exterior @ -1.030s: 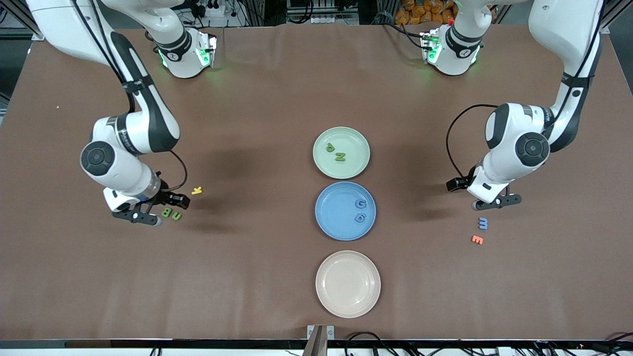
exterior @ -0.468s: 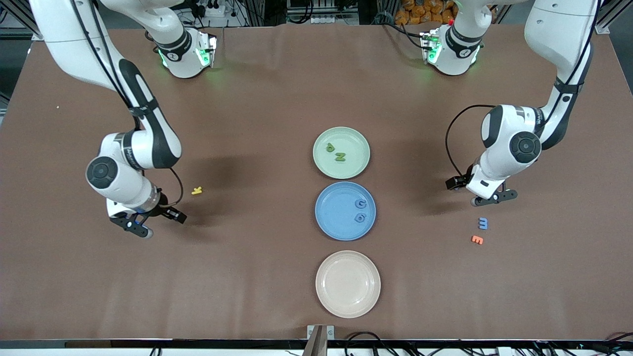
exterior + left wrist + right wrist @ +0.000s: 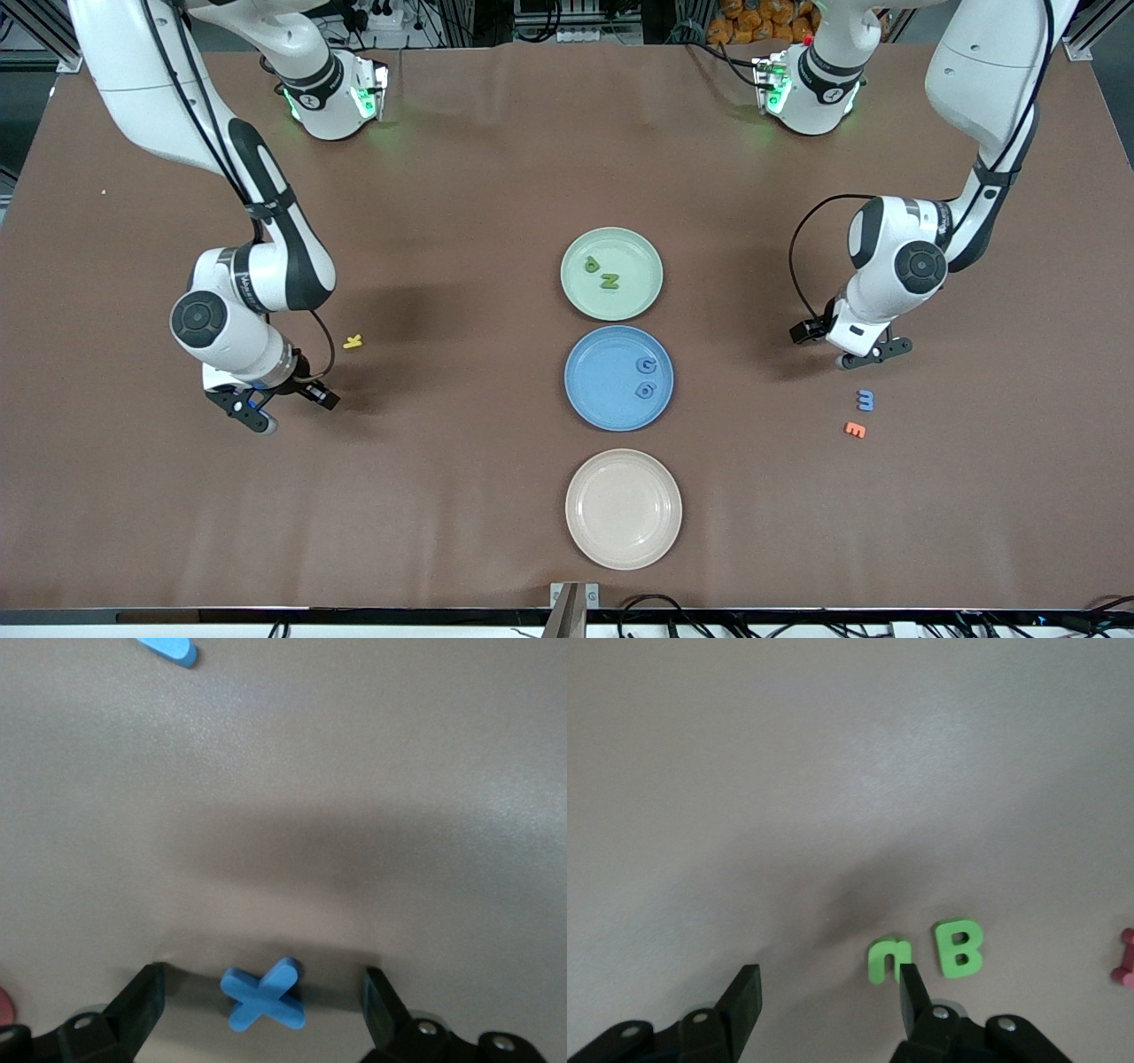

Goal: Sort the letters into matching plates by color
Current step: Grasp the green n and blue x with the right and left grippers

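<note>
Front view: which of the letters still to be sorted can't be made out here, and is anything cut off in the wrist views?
- Front view: green n and green B hidden beneath the right gripper; only the right wrist view shows them.
- Front view: blue X hidden beneath the open left gripper.
- Left wrist view: another blue letter, cut by the edge, unreadable.
- Right wrist view: red piece, cut by the edge, unidentifiable.
</note>
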`<control>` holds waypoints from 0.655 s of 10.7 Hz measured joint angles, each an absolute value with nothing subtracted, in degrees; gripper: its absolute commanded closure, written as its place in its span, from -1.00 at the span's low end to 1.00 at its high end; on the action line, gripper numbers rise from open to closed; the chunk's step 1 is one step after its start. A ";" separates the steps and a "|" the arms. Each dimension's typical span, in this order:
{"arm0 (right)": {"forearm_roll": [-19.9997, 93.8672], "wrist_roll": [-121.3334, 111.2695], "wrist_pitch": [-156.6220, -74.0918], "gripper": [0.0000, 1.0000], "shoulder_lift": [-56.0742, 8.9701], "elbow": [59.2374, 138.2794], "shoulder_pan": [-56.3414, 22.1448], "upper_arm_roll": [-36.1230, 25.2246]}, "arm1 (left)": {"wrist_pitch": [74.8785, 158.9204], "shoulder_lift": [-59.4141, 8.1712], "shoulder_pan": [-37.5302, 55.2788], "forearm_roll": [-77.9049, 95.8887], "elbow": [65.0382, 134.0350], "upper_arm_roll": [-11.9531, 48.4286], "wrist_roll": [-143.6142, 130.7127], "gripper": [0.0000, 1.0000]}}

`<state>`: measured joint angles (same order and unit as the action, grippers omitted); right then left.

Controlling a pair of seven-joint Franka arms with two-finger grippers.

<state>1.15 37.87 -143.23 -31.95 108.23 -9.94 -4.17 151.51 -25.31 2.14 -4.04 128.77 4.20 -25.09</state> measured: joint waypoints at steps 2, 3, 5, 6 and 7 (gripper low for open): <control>1.15 37.86 -144.46 -0.36 -32.76 108.27 -9.85 -4.36 | 151.55 -25.32 2.20 -4.04 128.80 4.20 -26.13 -1.00; 1.15 37.86 -145.53 -0.33 -33.42 108.28 -9.87 -4.35 | 151.55 -25.32 2.20 -4.04 128.86 4.20 -26.97 -1.00; 1.14 37.14 -146.14 -0.29 -34.28 108.42 -9.86 -4.36 | 151.54 -25.32 2.34 -4.04 129.01 4.21 -29.80 -1.00; 1.14 36.39 -146.22 -0.29 -34.41 108.52 -9.82 -4.38 | 151.54 -25.32 2.41 -4.04 129.05 4.21 -31.02 -1.00; 1.14 35.39 -146.24 -0.28 -34.45 108.66 -9.77 -4.39 | 151.54 -25.30 2.43 -4.04 129.07 4.21 -31.94 -1.00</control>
